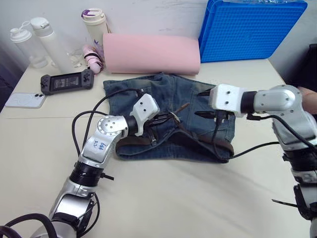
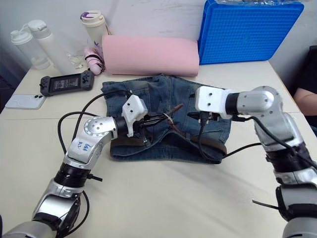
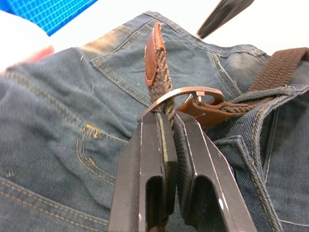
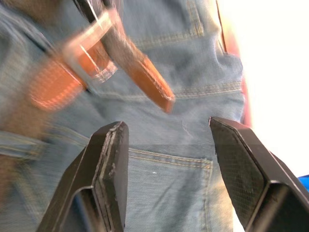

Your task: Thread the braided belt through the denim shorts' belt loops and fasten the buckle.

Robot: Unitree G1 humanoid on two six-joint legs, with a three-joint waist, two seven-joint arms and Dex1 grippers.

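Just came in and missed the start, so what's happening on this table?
A humanoid robot is fastening a braided belt on denim shorts lying on the table. Its left gripper is shut on the belt just behind the tip, which has passed through the silver buckle. The right gripper hovers open over the shorts, beside the belt tip, holding nothing. The belt already runs along the waistband.
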